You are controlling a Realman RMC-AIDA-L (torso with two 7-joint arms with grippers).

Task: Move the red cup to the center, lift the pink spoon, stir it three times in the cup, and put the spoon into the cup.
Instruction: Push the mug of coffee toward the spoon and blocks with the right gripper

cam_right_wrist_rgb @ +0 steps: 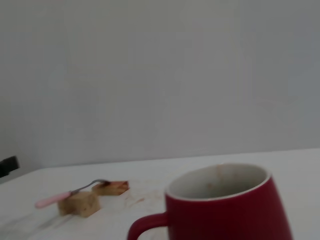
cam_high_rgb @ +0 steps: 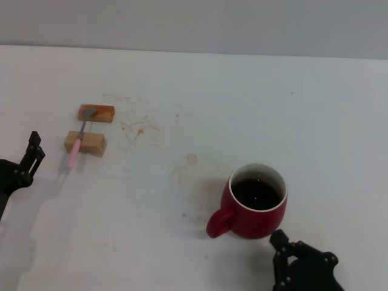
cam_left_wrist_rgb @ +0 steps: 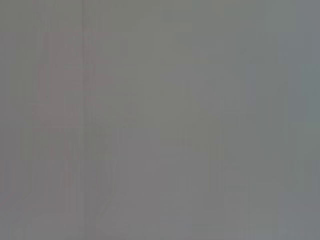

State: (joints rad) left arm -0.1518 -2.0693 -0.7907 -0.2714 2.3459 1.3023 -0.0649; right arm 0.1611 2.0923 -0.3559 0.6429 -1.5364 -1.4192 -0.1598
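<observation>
Two tan blocks (cam_high_rgb: 91, 128) prop the pink spoon (cam_high_rgb: 77, 144) off the bench (cam_high_rgb: 242, 97) over on the robot's left, bowl on the far block, handle across the near one. The red cup (cam_high_rgb: 254, 203) sits towards the right, partly full of dark liquid, handle pointing left. The right tool (cam_high_rgb: 297, 262) hovers just beside the cup's near side; I cannot tell whether it is open or closed. The left tool (cam_high_rgb: 27, 160) waits near the spoon, open. My worry is the drink: a jerky push or an off-centre grip could slop it over the rim or tip the cup.
</observation>
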